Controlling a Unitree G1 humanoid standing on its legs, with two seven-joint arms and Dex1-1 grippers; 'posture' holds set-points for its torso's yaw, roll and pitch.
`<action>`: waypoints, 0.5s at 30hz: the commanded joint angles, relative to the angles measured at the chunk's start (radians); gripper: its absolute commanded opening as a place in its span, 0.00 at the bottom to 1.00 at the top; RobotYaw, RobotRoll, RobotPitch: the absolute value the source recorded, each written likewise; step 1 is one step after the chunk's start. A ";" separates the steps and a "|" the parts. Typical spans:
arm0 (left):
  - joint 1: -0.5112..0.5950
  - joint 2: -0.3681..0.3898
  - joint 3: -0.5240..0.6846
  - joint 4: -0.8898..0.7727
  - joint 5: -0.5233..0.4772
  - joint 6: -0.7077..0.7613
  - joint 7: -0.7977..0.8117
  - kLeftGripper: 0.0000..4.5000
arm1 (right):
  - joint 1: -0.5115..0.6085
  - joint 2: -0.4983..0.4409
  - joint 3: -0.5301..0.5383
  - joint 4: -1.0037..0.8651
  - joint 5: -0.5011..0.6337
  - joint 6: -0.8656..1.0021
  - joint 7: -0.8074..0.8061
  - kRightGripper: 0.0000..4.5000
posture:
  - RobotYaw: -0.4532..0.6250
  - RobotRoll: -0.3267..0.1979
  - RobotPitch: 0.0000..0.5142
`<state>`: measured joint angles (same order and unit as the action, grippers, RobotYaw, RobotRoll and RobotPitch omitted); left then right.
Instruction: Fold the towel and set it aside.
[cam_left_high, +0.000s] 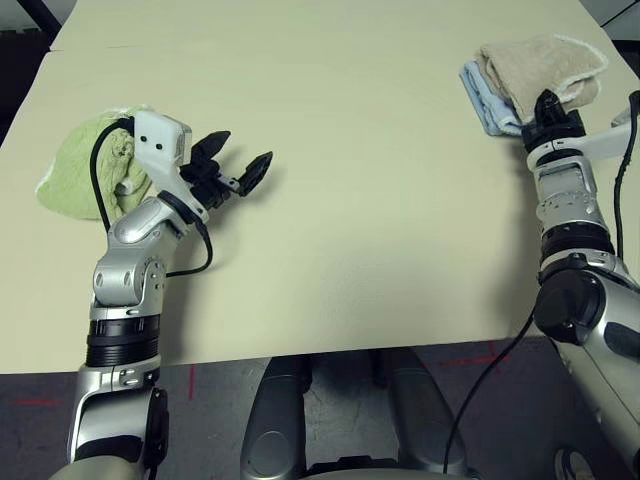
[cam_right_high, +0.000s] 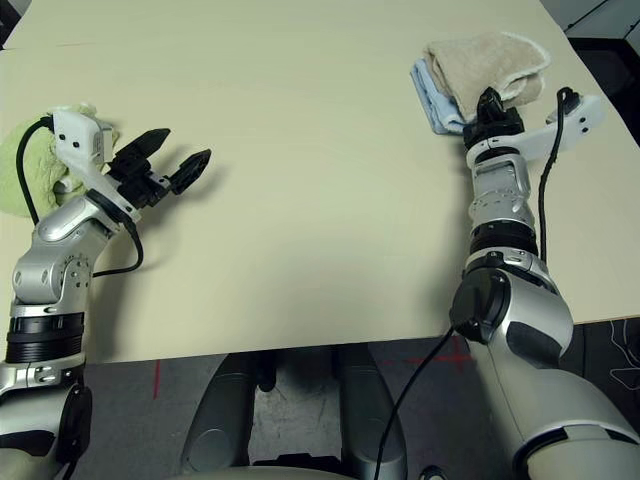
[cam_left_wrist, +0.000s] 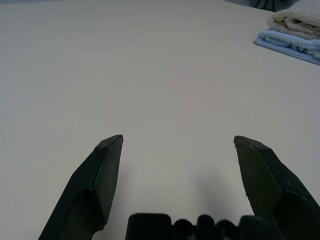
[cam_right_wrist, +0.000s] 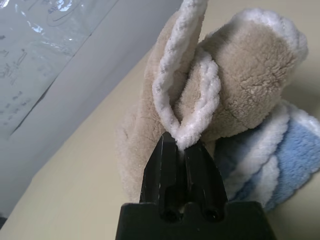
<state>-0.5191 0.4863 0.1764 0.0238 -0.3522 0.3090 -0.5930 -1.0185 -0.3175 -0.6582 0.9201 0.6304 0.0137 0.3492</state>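
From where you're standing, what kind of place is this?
Probably a robotics lab or test workshop: a cream table carries little besides cloths like the beige towel, a loose black cable hangs past its edge, and red marks line the grey floor.

From where I'm standing, there isn't a word, brand or number I can actually read. On the folded light blue cloth (cam_left_wrist: 295, 46), at about two o'clock in the left wrist view, there's some small dark lettering or marking, too small to make out. Over toward eleven o'clock in the right wrist view, a shiny, clear-looking sheet (cam_right_wrist: 45, 45) carries faint handwritten-looking strokes, and I can't make those out either. Red marks (cam_left_high: 470, 361) on the floor, near five o'clock in the left eye view, cross like a plus sign.
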 joint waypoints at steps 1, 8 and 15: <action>-0.010 -0.008 -0.020 0.016 0.007 -0.020 -0.014 1.00 | 0.016 0.035 0.008 -0.046 0.027 0.046 -0.040 0.01 | 0.38 0.62 0.54; 0.001 -0.009 -0.022 0.005 0.003 -0.023 -0.017 1.00 | 0.000 0.056 -0.015 -0.048 0.069 0.080 -0.128 0.01 | 0.39 0.62 0.53; 0.000 -0.006 -0.021 0.004 0.001 -0.016 -0.018 1.00 | 0.022 0.041 -0.013 -0.077 0.088 0.116 -0.159 0.19 | 0.39 0.62 0.51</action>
<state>-0.5348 0.4785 0.1635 0.0348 -0.3526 0.2936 -0.6017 -1.0252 -0.2661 -0.6684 0.8617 0.7117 0.1126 0.2041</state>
